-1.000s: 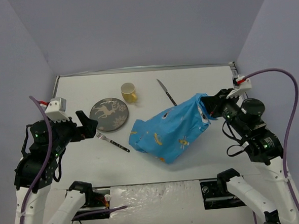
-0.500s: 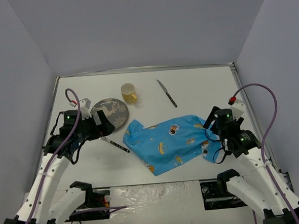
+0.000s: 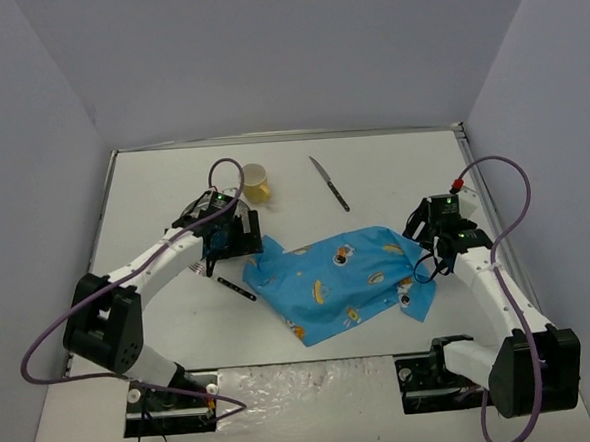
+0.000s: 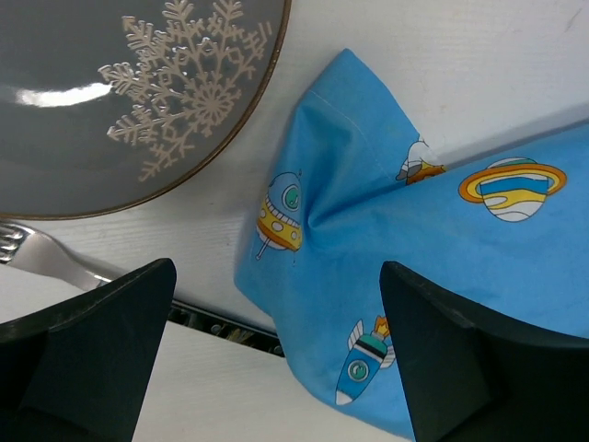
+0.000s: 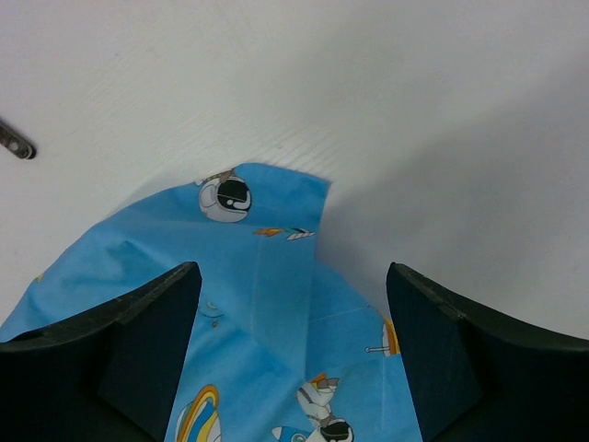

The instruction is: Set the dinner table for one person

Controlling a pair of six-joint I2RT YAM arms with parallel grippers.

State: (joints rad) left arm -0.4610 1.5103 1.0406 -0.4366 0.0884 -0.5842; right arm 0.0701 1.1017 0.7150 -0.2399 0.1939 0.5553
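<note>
The dinner table (image 3: 392,175) is a white top. A blue cartoon-print placemat (image 3: 339,278) lies rumpled on it at centre right, with its right corner folded over. My left gripper (image 3: 242,240) hovers open above the mat's left corner (image 4: 350,138), beside the grey snowflake plate (image 4: 120,92) and the fork (image 4: 46,253). Nothing sits between its fingers (image 4: 92,350). My right gripper (image 3: 424,248) stands open over the mat's folded right corner (image 5: 267,276), holding nothing. A yellow cup (image 3: 256,183) and a knife (image 3: 328,182) lie farther back.
In the top view my left arm covers most of the plate. The fork's dark handle (image 3: 234,288) pokes out to the left of the mat. The knife's handle tip (image 5: 14,145) shows at the left edge of the right wrist view. Pale grey walls ring the table.
My right gripper has opened and let go of the placemat, which dropped from a raised bunch to lie on the table. My left arm swung in from the left to the mat's left corner.
</note>
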